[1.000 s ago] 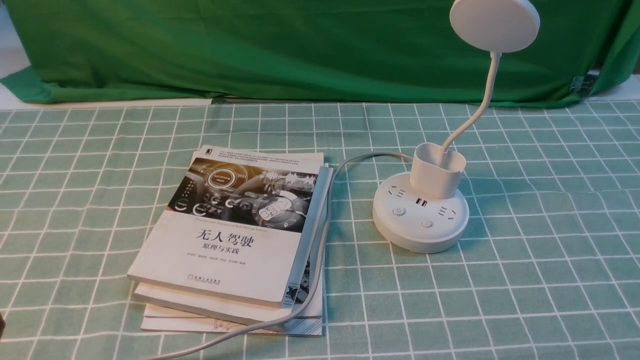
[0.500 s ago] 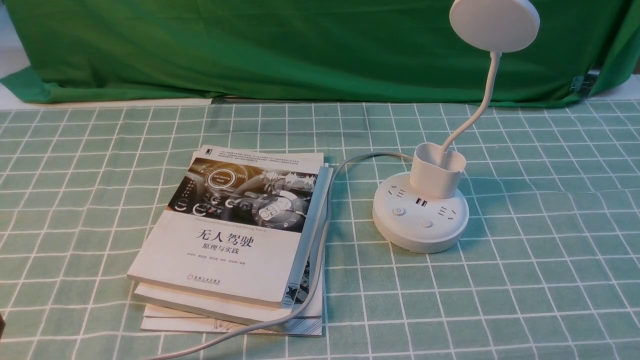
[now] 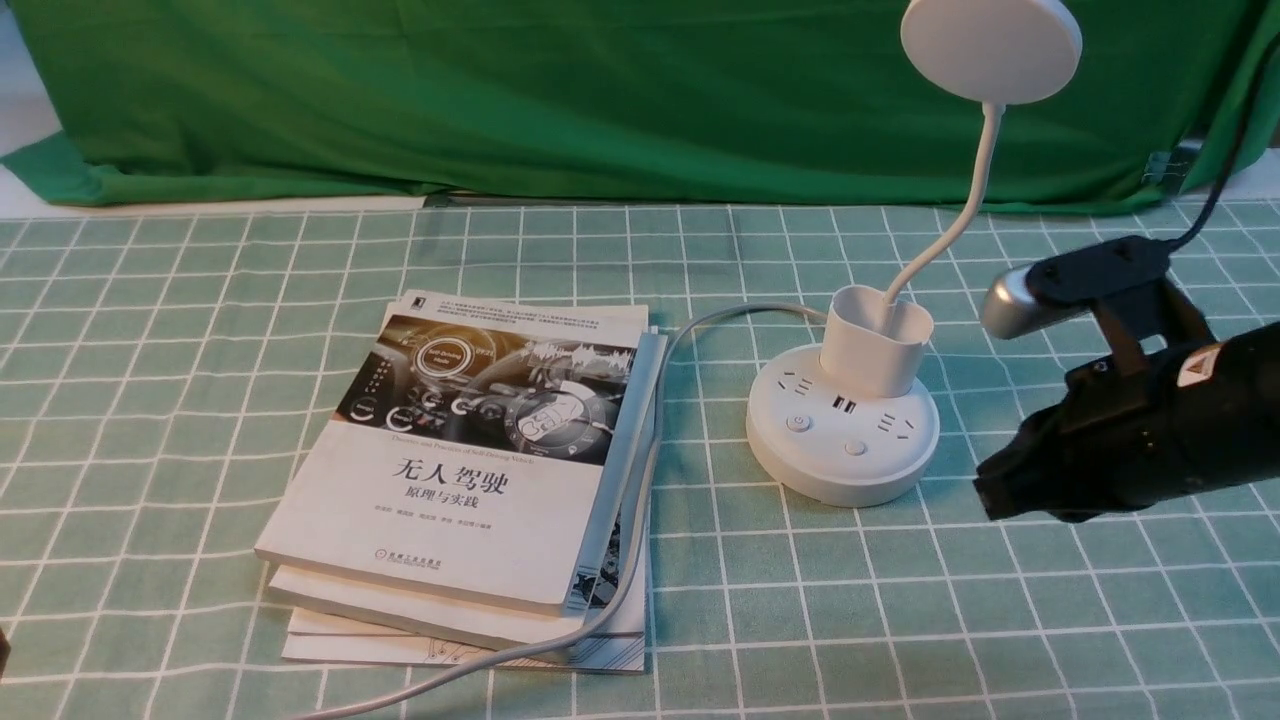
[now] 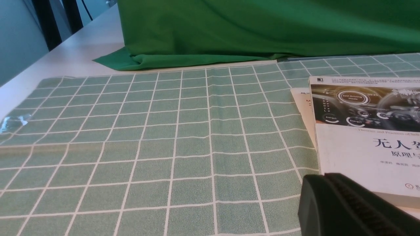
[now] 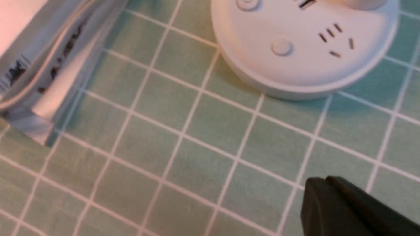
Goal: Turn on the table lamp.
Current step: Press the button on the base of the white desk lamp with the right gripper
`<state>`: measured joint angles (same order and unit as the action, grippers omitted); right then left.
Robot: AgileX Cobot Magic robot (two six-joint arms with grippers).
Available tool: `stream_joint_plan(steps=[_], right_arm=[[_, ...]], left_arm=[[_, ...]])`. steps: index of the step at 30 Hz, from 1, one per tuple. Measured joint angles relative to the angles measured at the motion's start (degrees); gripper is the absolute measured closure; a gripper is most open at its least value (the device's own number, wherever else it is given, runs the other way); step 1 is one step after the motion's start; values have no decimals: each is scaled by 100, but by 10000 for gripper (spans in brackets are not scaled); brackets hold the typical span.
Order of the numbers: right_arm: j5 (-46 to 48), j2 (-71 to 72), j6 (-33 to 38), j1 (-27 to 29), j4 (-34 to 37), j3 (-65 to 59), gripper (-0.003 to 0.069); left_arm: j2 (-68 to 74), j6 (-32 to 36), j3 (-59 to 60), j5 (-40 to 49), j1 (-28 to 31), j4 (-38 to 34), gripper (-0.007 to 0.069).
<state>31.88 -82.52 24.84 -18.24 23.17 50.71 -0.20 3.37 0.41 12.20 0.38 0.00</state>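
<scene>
Table lamp (image 3: 842, 440) stood right of the book stack (image 3: 470, 470) and looked unlit, though its disc head faced away; right gripper (image 3: 992, 497), jaws pressed together and empty, hung near the base, off the front button (image 3: 853, 447), so the press was not yet done.

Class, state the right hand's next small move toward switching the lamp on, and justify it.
Probably ease the shut right hand leftward and down onto the nearer button of the table lamp: it hangs beside the base, touching nothing.
</scene>
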Motion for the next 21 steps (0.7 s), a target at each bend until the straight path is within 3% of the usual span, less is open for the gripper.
stream_joint_plan(steps=[8,21], right_arm=[[-850,-182,44,0,203,26,631],[-1295,-914,16,-314,219,337,631]], left_arm=[[0,0,0,0,0,0,603],[0,0,0,0,0,0,603]])
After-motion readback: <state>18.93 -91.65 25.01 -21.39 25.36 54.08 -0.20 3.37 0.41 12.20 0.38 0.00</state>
